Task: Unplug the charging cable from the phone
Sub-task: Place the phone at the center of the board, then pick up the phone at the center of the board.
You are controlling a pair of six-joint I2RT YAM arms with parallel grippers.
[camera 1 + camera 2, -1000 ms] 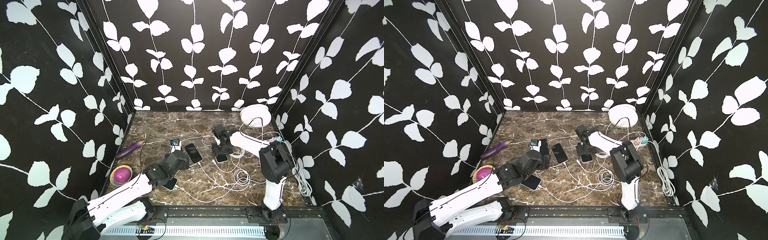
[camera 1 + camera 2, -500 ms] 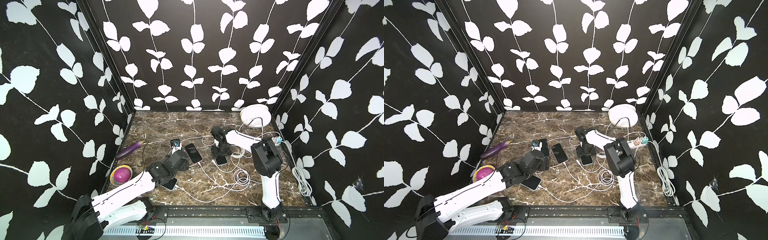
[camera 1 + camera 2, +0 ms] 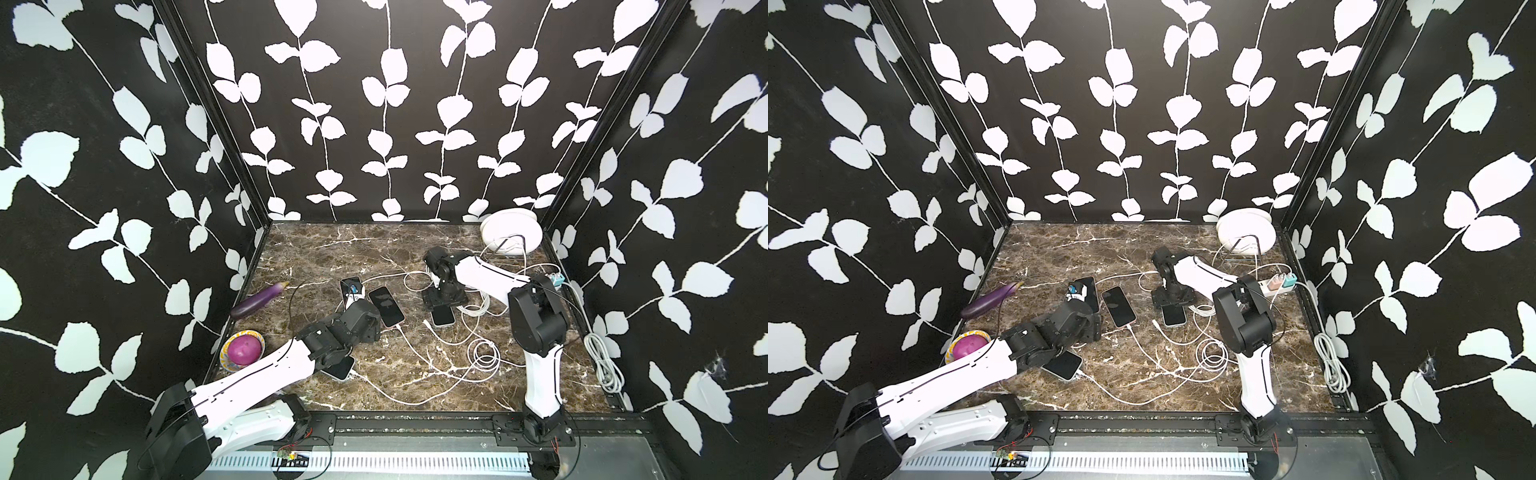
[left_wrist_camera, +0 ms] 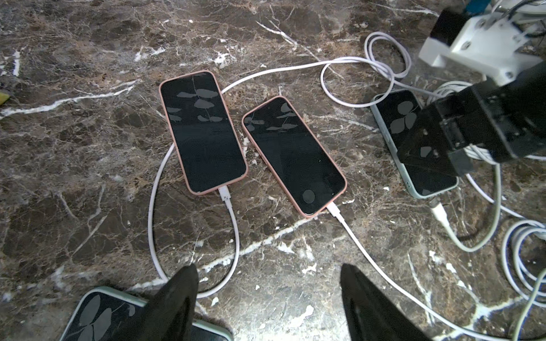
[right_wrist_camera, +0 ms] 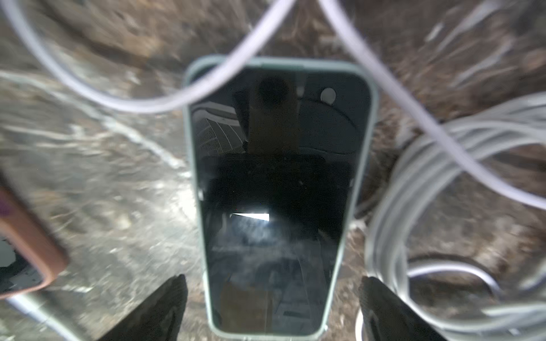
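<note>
the right gripper (image 5: 273, 285) straddles the near end of a green-cased phone (image 5: 277, 183), fingers (image 5: 165, 310) wide apart; a blurred white cable (image 5: 147, 107) loops across its far end.

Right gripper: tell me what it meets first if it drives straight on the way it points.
The green-cased phone, lying straight ahead between the fingers of the open right gripper. The fingers look set to pass either side of it toward the marble table, though the blurred wrist view leaves the depth unclear.
</note>
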